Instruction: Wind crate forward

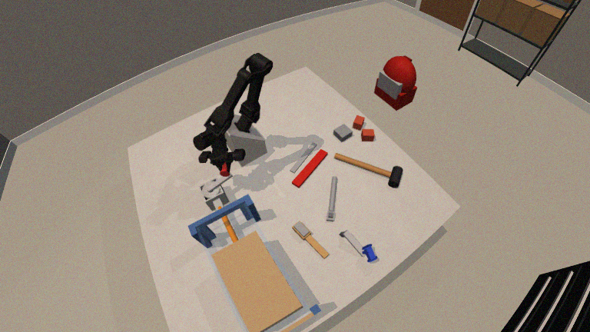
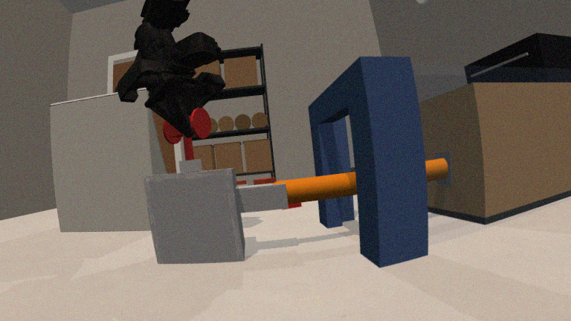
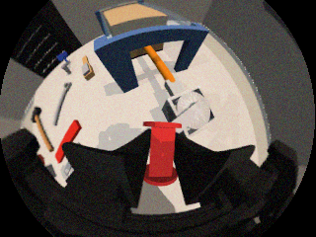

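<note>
My gripper (image 1: 224, 166) (image 2: 187, 130) (image 3: 160, 132) is shut on the red knob (image 1: 224, 172) (image 2: 201, 122) (image 3: 162, 165) of the winch handle. The handle's grey arm (image 1: 220, 182) lies across the top of the grey winch (image 2: 193, 216) (image 3: 195, 110). Its key is hidden. An orange strap (image 1: 230, 228) (image 2: 322, 187) (image 3: 159, 64) runs from the winch through the blue steel frame (image 1: 220, 214) (image 2: 393, 153) (image 3: 148, 36) to the tan crate (image 1: 256, 280) (image 2: 517, 145) (image 3: 133, 15). The crate sits flat behind the frame, with a gap between them.
A red bar (image 1: 309, 168) (image 3: 69, 140), a mallet (image 1: 362, 165), a wrench (image 1: 333, 197) (image 3: 61, 104), a brush (image 1: 316, 244) and a blue-knobbed crank (image 1: 369, 253) lie beside the rack. A grey block (image 1: 343, 132) lies near small red blocks (image 1: 367, 135).
</note>
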Tool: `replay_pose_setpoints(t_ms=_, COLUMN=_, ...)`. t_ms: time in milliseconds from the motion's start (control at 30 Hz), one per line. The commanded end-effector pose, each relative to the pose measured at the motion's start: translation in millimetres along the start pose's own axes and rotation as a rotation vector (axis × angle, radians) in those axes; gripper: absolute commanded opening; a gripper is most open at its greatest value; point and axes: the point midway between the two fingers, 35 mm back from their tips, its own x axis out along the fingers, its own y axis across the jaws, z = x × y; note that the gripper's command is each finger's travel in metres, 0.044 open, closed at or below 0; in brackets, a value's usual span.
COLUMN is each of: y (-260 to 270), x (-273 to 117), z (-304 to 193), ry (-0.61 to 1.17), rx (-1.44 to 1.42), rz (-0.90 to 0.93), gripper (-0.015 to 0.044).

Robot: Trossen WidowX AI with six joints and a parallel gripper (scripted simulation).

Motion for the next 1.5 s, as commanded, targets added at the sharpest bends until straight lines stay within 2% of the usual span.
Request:
replay_pose_setpoints(t_ms=0, y=-6, x=-1, z=-10, ry=0.018, rx=0.003, rz=-0.016, gripper=0.0)
replay_pose_setpoints(t_ms=1467, y=-64, x=-15, z=-35, ry=0.019, rx=0.004, rz=-0.022, gripper=0.0)
